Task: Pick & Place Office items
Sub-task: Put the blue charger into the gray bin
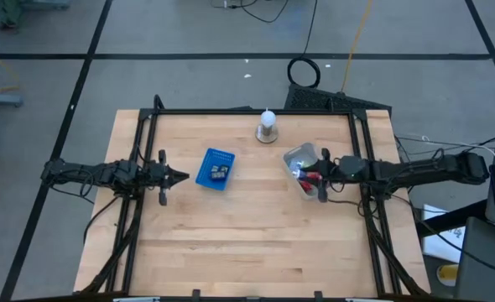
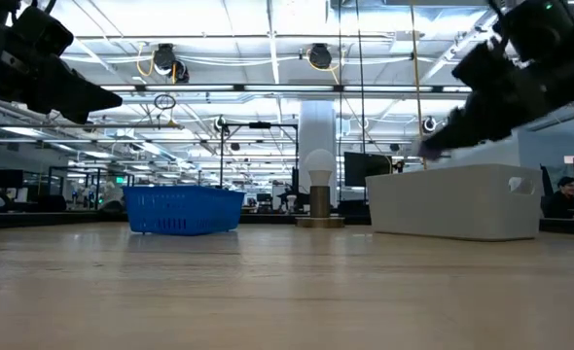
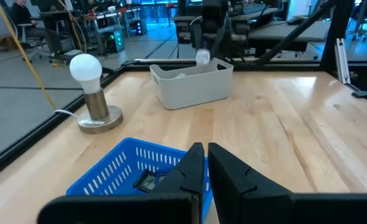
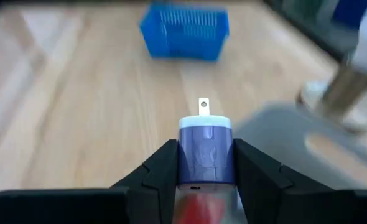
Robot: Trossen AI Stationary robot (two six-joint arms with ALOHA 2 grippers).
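My right gripper (image 4: pixel 205 163) hovers over the opaque grey bin (image 1: pixel 299 156) at the table's right and is shut on a purple-white piece (image 4: pixel 205 149). Red and blue bits (image 1: pixel 304 176) lie in the bin under it. My left gripper (image 3: pixel 207 167) is shut and empty, hanging above the table just left of the blue mesh basket (image 1: pixel 216 168). Dark pieces (image 1: pixel 221 173) lie on the basket's floor. In the low view the right gripper (image 2: pixel 433 146) hangs above the bin (image 2: pixel 457 199). My right gripper pinches the purple-white piece by its two flat sides (image 4: pixel 185 152) between both fingers (image 4: pixel 162 168). It comes from the table's right, slanting down. A small metal prong (image 4: pixel 203 107) sticks out past the fingertips. The piece is lifted clear above the bin.
A white knob on a round base (image 1: pixel 268 127) stands near the far edge, between basket and bin. A black frame (image 1: pixel 247 111) runs round the tabletop. Bare wood spreads across the near half of the table (image 1: pixel 247 243).
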